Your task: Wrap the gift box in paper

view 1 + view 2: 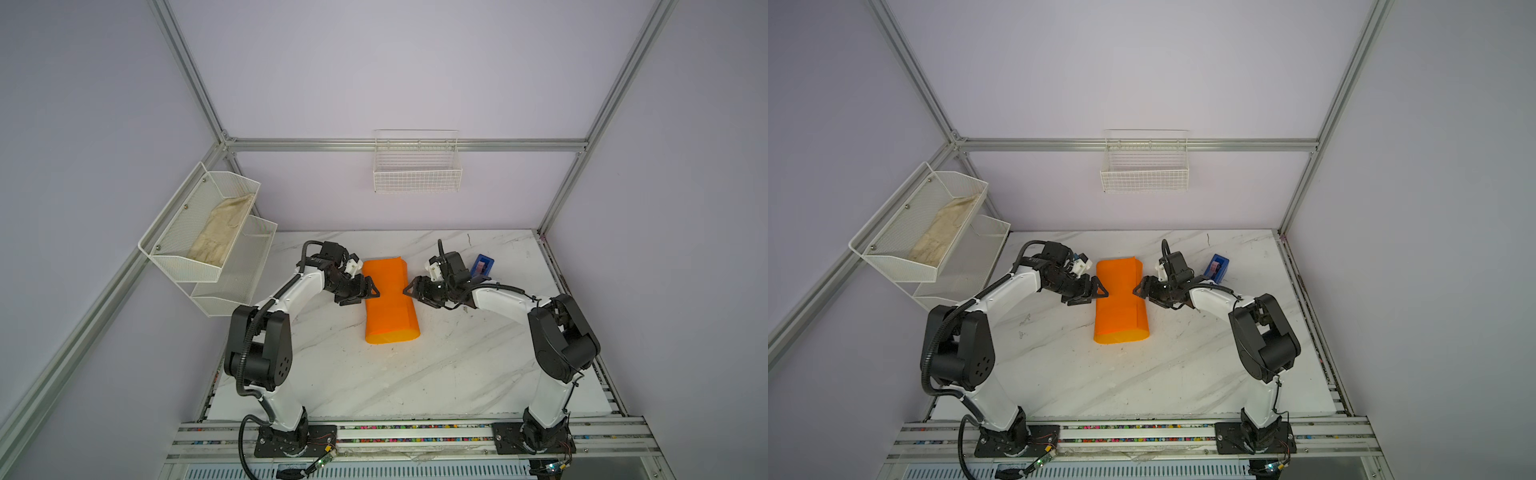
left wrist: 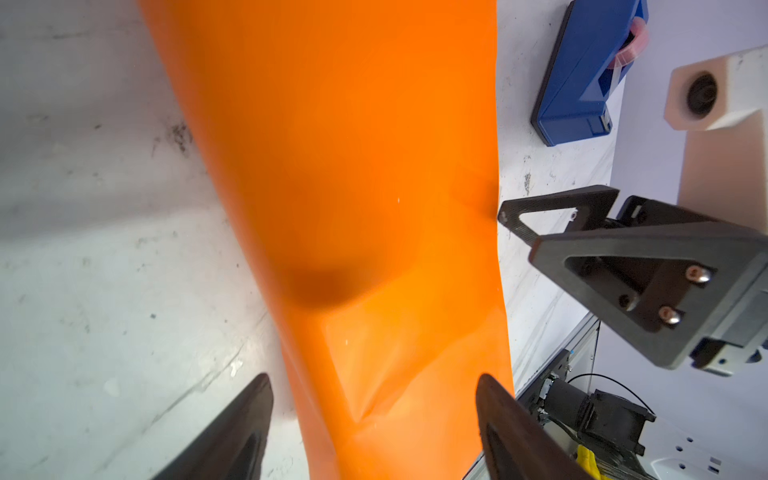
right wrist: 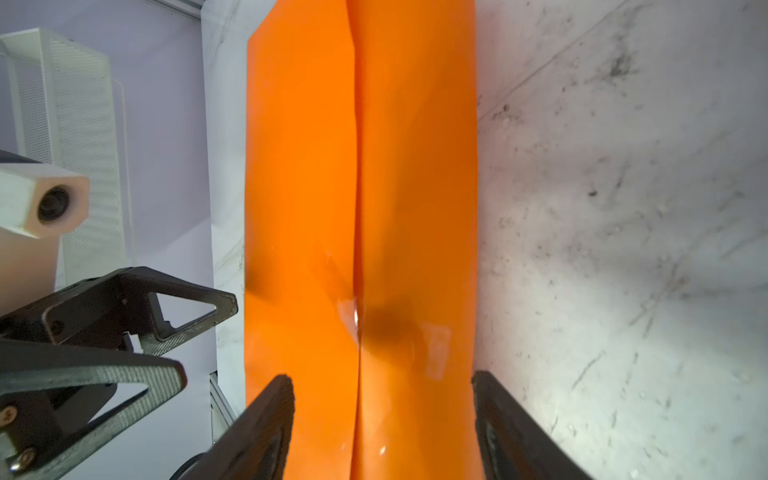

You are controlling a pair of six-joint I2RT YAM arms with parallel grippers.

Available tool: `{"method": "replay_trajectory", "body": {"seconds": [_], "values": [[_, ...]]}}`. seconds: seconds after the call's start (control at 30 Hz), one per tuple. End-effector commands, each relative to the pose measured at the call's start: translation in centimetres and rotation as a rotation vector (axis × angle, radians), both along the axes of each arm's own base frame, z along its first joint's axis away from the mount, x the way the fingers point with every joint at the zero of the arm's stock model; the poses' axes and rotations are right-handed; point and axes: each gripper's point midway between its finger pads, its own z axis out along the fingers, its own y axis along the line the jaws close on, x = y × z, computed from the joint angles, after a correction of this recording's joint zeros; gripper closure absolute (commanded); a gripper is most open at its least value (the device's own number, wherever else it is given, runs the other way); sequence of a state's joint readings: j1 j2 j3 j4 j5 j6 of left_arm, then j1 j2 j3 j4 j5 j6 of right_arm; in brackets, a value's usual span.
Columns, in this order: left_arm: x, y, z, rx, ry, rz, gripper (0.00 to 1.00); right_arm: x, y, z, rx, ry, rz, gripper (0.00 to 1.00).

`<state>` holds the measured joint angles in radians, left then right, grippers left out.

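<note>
paper (image 1: 390, 299): folded into a long orange parcel, seam along the top, lying mid-table.
left gripper (image 1: 368, 293): fingers apart, at the parcel's left edge.
right gripper (image 1: 411, 289): fingers apart, at its right edge.
tape dispenser (image 1: 482, 266): blue, far right, behind the right gripper.
table (image 1: 415, 374): white marble-look top, scuffed with dark marks.
walls (image 1: 374, 83): pale lilac, aluminium-framed.
wire basket (image 1: 417, 174): on the far wall.
mesh rack (image 1: 174, 249): on the left wall, holding beige cloth.

Lilac walls (image 1: 374, 62), marble tabletop (image 1: 415, 374), white wire baskets (image 1: 417, 174)
</note>
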<state>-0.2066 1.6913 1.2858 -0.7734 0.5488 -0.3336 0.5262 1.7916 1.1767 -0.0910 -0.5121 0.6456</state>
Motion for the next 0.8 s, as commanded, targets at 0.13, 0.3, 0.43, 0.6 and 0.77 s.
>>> {"method": "replay_trajectory", "body": {"seconds": [0.13, 0.3, 0.43, 0.6, 0.77], "values": [[-4.9, 1.1, -1.7, 0.078, 0.047, 0.024, 0.26, -2.7, -0.3, 1.1, -0.021, -0.056, 0.080, 0.30], [-5.7, 0.8, -2.0, 0.082, 0.043, 0.023, 0.26, -3.8, 0.2, 0.1, -0.046, -0.028, 0.113, 0.29], [-5.4, 1.0, -1.6, 0.096, 0.020, 0.033, 0.26, -3.8, -0.2, 0.4, -0.063, -0.047, 0.105, 0.29], [-4.9, 1.2, -0.9, 0.107, -0.014, 0.041, 0.26, -3.5, 0.0, 1.0, -0.064, -0.089, 0.124, 0.32], [-4.8, 1.3, -0.4, 0.111, -0.043, 0.051, 0.26, -3.5, 0.4, 1.6, -0.070, -0.141, 0.141, 0.34]]}}
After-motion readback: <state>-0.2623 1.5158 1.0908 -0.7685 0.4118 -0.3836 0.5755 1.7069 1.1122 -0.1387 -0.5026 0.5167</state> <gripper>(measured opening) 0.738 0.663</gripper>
